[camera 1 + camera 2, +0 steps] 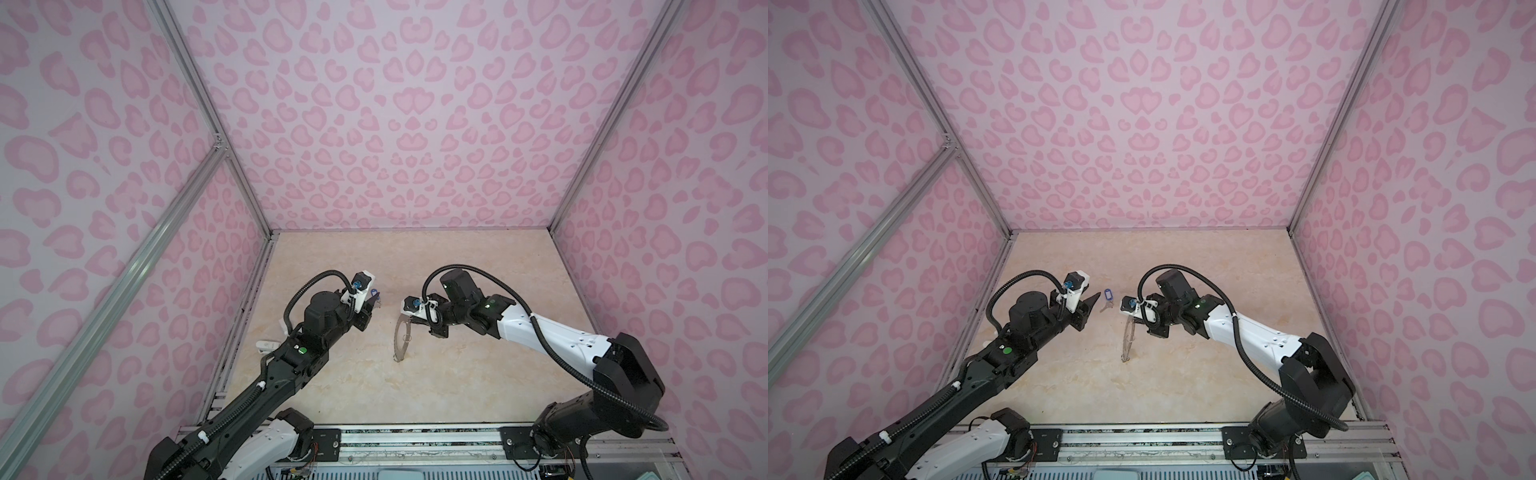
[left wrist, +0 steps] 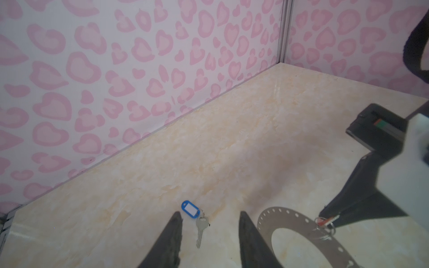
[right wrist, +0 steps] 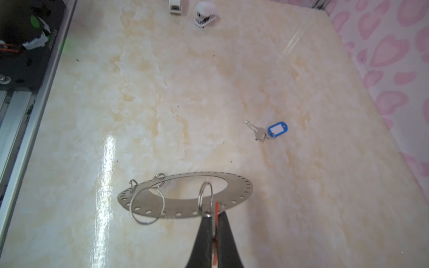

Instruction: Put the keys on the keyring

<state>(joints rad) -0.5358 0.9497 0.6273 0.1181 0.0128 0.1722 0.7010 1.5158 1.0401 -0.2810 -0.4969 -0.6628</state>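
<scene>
Marble tabletop (image 2: pixel 232 150): L gripper (image 2: pixel 210 212) spread over blue-tag key (image 2: pixel 200 224); R gripper (image 3: pixel 214 213) pinching red tag (image 3: pixel 216 208) at keyring (image 3: pixel 181 206) rim. Thin hold, ring may slip.

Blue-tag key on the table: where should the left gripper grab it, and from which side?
Best bet: pinch the blue tag across its narrow width, from straight above. It lies flat, bulkier than the thin key, and the open left gripper is near it.

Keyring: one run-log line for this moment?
left hand: open, beside blue-tag key on table | right hand: shut on red tag, keyring linked, tilted up
</scene>
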